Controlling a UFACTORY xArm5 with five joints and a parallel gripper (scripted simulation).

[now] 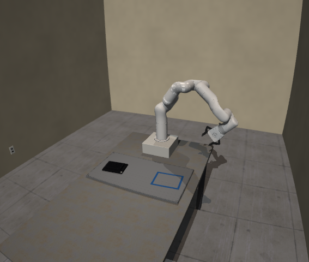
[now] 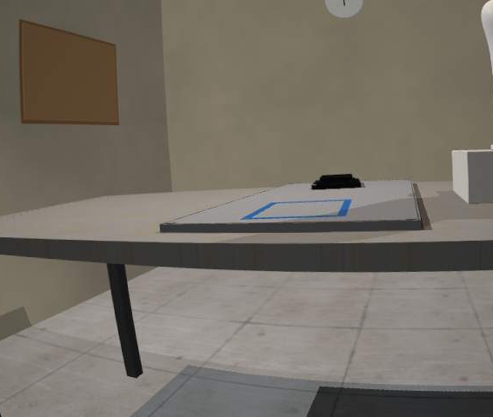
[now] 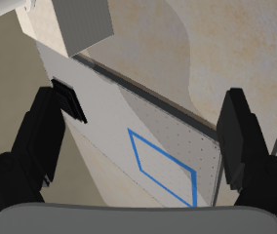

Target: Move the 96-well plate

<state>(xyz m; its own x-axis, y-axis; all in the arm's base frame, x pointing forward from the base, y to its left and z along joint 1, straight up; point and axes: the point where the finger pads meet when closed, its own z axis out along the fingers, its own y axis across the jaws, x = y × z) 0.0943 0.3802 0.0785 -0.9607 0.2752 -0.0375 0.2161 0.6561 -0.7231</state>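
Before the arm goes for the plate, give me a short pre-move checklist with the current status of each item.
1. Gripper open, holding nothing: ok.
2. 96-well plate seated in the nest: ok.
3. Plate right way up: cannot tell.
4. Blue taped outline holds no object: ok.
5. Gripper above the plate: not ok; it hangs off the table's edge, beyond the outline's end of the deck.
6. Nothing stands on the deck between plate and outline: ok.

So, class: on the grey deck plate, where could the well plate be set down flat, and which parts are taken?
Free: the patch inside the blue taped outline, and the bare strip of deck between that outline and the black plate. Taken: the end holding the black plate. Tight: the deck edge beside the arm's pedestal. The open gripper hangs off past the table edge.
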